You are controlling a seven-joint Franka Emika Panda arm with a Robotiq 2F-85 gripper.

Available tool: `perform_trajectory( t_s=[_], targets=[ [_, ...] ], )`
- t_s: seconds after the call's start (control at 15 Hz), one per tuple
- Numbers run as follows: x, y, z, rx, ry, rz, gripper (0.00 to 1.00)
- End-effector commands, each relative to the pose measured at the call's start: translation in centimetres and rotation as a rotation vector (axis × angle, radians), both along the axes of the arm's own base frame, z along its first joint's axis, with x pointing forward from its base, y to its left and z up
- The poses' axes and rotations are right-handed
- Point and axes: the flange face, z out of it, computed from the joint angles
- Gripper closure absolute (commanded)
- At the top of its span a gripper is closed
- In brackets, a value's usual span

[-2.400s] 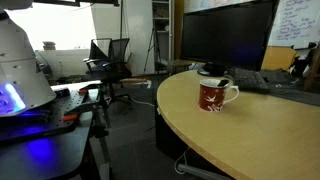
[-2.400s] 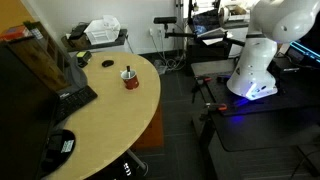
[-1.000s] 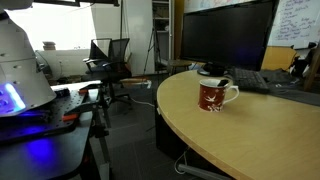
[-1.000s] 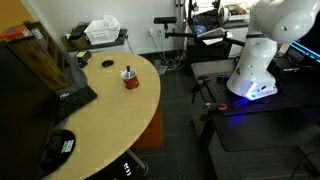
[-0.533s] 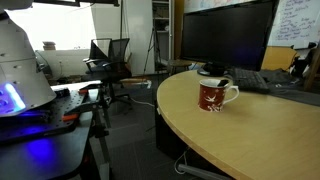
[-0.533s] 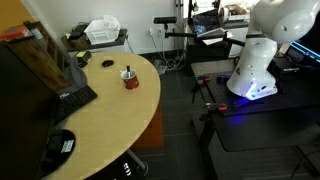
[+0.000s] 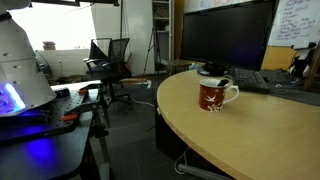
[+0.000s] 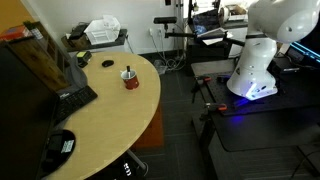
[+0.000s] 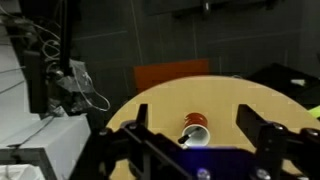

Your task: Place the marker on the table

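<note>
Item: marker, for transfer to the table. Exterior view, entry one: tan table (image 7: 262,140) with a rounded edge; a red patterned mug (image 7: 214,95) stands close to that edge, in front of a dark monitor (image 7: 225,35). The marker can be made out at the mug's mouth here. The white robot base (image 7: 20,60) sits well apart across the floor; the claw is out of frame. Exterior view, entry two: the mug (image 8: 127,79) sits near the curved edge at the table's far end, beyond a keyboard (image 8: 68,102). A thin dark stub, taken to be the marker (image 8: 127,70), rises about upright from the mug's mouth, so the marker sits in the mug, not on the tabletop. The claw is not seen here either. Wrist view: the gripper (image 9: 194,115) hangs above the table (image 9: 235,95) with the mug (image 9: 196,126) between its two dark fingers (image 9: 140,125). The jaws are spread wide, holding nothing and touching nothing. The marker is visible as a dark stick at the mug's mouth in this view. Handling, as judged: light, stiff, with a smooth barrel likely to slip under a weak pinch. Best hold is across the exposed upper barrel, lifting straight up. The mug is probably ceramic and could be nudged toward the nearby edge if a finger catches its rim.
</note>
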Motion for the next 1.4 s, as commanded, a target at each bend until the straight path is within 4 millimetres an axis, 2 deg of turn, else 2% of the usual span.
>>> perform_trajectory(
  t_s=[0.0, 0.2, 0.4, 0.67, 0.93, 1.13, 1.33],
  targets=[
    [3.9, 3.8, -3.2, -0.014, 0.013, 0.206, 0.00],
    [7.7, 8.1, -7.1, -0.029, 0.029, 0.387, 0.00],
    [10.7, 10.0, -10.4, -0.027, 0.047, 0.565, 0.00],
    [13.1, 9.1, -14.2, 0.007, 0.102, 0.790, 0.00],
    [14.0, 7.8, -17.3, 0.013, 0.209, 1.009, 0.00],
    [13.9, 7.4, -18.8, -0.002, 0.286, 1.166, 0.00],
    [13.7, 7.2, -19.2, -0.121, 0.345, 1.276, 0.00]
  ],
)
